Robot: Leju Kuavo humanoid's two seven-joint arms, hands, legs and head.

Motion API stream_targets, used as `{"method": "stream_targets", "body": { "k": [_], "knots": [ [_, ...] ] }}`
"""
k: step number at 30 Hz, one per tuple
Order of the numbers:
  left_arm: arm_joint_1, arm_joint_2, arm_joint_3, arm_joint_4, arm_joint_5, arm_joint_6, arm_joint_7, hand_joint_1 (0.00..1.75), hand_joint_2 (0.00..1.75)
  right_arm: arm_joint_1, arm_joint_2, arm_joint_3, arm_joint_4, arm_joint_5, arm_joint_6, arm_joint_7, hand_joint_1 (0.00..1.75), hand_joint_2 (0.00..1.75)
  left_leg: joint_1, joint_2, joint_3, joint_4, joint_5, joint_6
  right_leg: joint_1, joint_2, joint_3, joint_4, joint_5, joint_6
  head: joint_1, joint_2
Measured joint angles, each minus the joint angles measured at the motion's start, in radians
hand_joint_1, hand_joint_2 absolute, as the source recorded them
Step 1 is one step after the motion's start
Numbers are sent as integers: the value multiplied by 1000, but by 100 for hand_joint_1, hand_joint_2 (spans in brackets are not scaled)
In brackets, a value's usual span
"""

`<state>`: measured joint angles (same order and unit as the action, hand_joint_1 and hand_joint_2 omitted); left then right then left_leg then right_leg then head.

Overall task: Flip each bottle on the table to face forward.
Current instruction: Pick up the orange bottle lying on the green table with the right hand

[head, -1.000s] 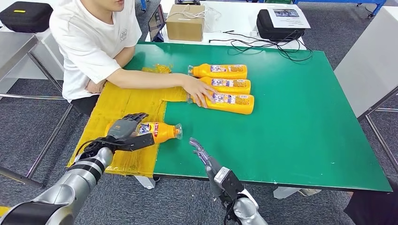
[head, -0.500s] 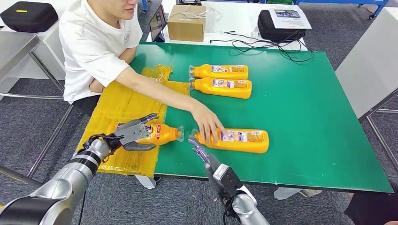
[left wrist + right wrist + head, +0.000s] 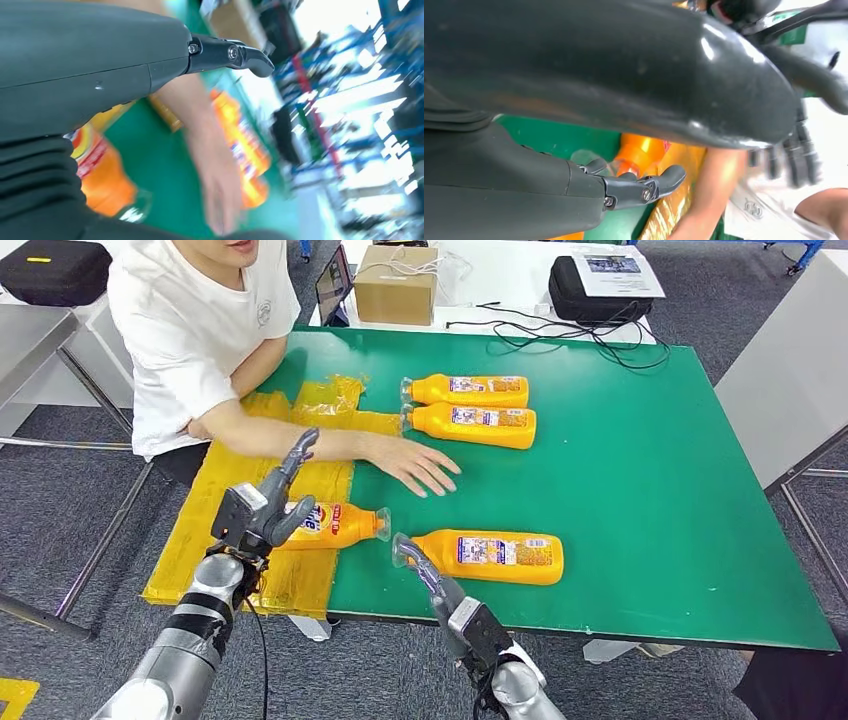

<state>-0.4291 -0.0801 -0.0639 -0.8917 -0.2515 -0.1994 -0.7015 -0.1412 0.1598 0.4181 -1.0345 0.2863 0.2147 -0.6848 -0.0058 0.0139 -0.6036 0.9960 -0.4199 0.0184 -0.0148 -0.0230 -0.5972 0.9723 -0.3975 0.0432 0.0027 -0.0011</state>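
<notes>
**A green bench amid grey carpet and white furniture**

A green-topped bench (image 3: 640, 490) stands on grey carpet floor (image 3: 60, 510), with a yellow sheet (image 3: 270, 465) over its near left corner. Behind it a white table (image 3: 500, 280) carries a cardboard box (image 3: 395, 285), a black case (image 3: 590, 295) with a paper on top, and loose black cables (image 3: 560, 335). Another black case (image 3: 55, 270) lies on a grey table (image 3: 30, 350) at far left. A pale panel (image 3: 790, 380) stands at right. A person in a white shirt (image 3: 190, 330) sits at the bench's left side.
</notes>
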Motion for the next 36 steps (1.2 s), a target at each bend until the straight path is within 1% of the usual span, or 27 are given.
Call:
{"method": "stream_targets", "body": {
  "k": [3,6,10,13,17,20,23,25,29,32,36],
  "knots": [
    [24,-18,14,-89,63,23,0,0,175,9,0,0,-14,29,-32,-3,0,0,0,0,-1,0,0,0,0,0,-1,0,0,0,0,0],
    [52,-42,26,-196,130,8,0,0,175,18,-2,0,-35,70,-79,0,0,0,0,0,-1,0,0,0,0,0,-1,0,0,0,0,0],
    [84,-75,30,-325,166,-23,1,0,175,19,-11,0,-56,146,-155,9,0,175,0,0,-2,0,0,0,0,0,-1,0,0,0,0,0],
    [102,-90,30,-390,176,-43,4,0,175,13,-20,4,-64,221,-213,36,0,175,0,0,-2,0,0,0,0,0,-1,0,0,0,0,0],
    [136,-104,26,-464,202,-78,5,0,175,-16,-55,12,-65,352,-304,89,0,175,0,0,-2,0,0,0,0,0,-1,0,0,0,0,0],
    [166,-115,25,-518,237,-94,6,0,175,-44,-94,15,-66,460,-363,133,0,175,0,0,-2,0,0,0,0,0,-1,0,0,0,0,0],
    [211,-126,25,-587,284,-109,6,0,175,-75,-152,17,-86,558,-397,186,0,175,0,0,-2,0,0,0,0,0,-1,0,0,0,0,0],
    [244,-130,25,-632,302,-114,6,0,175,-95,-193,16,-110,594,-388,218,0,175,0,0,-2,0,0,0,0,0,-1,0,0,0,0,0],
    [286,-136,25,-675,310,-111,6,0,175,-137,-253,16,-128,624,-322,288,0,175,0,0,-2,0,-1,1,0,0,-1,0,0,0,0,0],
    [298,-138,26,-678,303,-99,4,0,175,-184,-276,19,-91,625,-285,317,0,175,0,0,-2,0,0,1,0,0,-1,0,0,0,0,0],
    [299,-143,26,-675,294,-92,4,0,175,-249,-286,32,4,616,-262,346,0,175,0,0,-1,0,0,0,0,0,-1,0,0,0,0,0]
  ]
}}
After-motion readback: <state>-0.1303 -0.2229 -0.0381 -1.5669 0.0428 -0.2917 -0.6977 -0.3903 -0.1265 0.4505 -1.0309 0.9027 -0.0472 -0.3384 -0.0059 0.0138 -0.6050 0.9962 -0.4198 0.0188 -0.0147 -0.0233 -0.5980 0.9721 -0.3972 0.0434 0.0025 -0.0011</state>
